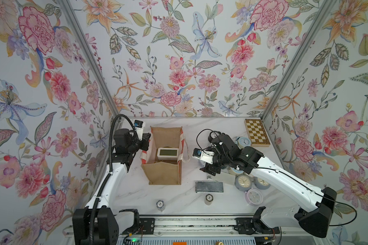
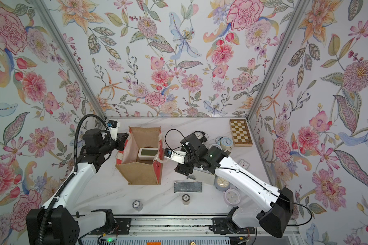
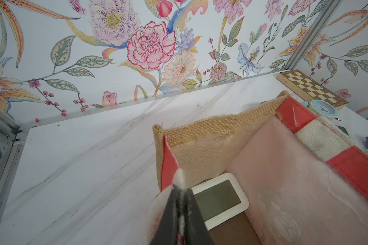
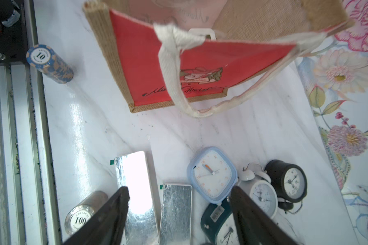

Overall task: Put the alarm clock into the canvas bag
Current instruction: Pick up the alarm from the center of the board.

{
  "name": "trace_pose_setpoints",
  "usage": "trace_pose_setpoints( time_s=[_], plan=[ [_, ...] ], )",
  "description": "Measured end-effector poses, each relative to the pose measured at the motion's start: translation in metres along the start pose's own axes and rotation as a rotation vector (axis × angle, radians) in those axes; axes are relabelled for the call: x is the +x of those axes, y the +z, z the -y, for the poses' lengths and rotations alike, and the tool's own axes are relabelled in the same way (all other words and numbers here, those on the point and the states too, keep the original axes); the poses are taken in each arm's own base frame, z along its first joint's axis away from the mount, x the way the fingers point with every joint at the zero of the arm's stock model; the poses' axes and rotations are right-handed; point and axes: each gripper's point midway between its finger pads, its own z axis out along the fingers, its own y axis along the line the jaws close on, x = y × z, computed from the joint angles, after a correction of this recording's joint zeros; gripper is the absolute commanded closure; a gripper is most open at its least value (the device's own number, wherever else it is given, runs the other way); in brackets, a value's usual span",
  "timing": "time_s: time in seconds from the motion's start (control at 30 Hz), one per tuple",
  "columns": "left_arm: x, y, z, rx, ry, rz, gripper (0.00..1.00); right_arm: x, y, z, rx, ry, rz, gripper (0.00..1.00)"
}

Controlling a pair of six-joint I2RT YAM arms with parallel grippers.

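Left claw [image 3: 180, 188] pinches canvas bag [image 1: 164, 171] rim, alarm clock [image 1: 167, 153] inside; spread right claw [image 4: 180, 189] likely must grasp silver bar next.

The left arm [image 1: 106, 182] reaches from 7 toward 1 o'clock, with the left gripper [image 3: 181, 188] pinched tight on the canvas bag [image 3: 210, 135] rim. The right arm [image 1: 285, 178] stretches from 5 toward 10 o'clock, and the right gripper [image 4: 179, 188] points down with its jaws wide apart.

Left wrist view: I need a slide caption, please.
Left fingers clamp the edge of the canvas bag, a white digital alarm clock lying inside.

One canvas bag [image 1: 164, 172]; two chip stacks [image 1: 160, 205].
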Motion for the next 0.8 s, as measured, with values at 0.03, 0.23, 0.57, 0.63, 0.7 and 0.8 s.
trace_pose_setpoints(
  time_s=[0.03,0.23,0.57,0.63,0.7,0.8],
  plan=[
    [0.0,0.0,0.0,0.0,0.0,0.0,0.9,0.007,0.001,-0.003,-0.009,-0.001,-0.008,0.23],
    [0.001,0.0,0.0,0.002,-0.001,-0.002,0.9,0.05,0.022,-0.027,-0.123,-0.052,-0.095,0.26],
    [0.001,0.001,0.0,0.003,-0.001,-0.002,0.9,0.091,0.078,-0.065,-0.359,-0.089,-0.243,0.25],
    [0.001,0.001,0.0,0.003,-0.001,-0.002,0.89,0.094,0.085,-0.071,-0.379,-0.098,-0.262,0.23],
    [0.001,0.001,0.0,0.003,-0.001,-0.002,0.89,0.095,0.092,-0.076,-0.382,-0.118,-0.281,0.21],
    [0.001,0.001,0.0,0.003,-0.001,-0.002,0.89,0.094,0.101,-0.08,-0.366,-0.143,-0.302,0.17]
  ],
)
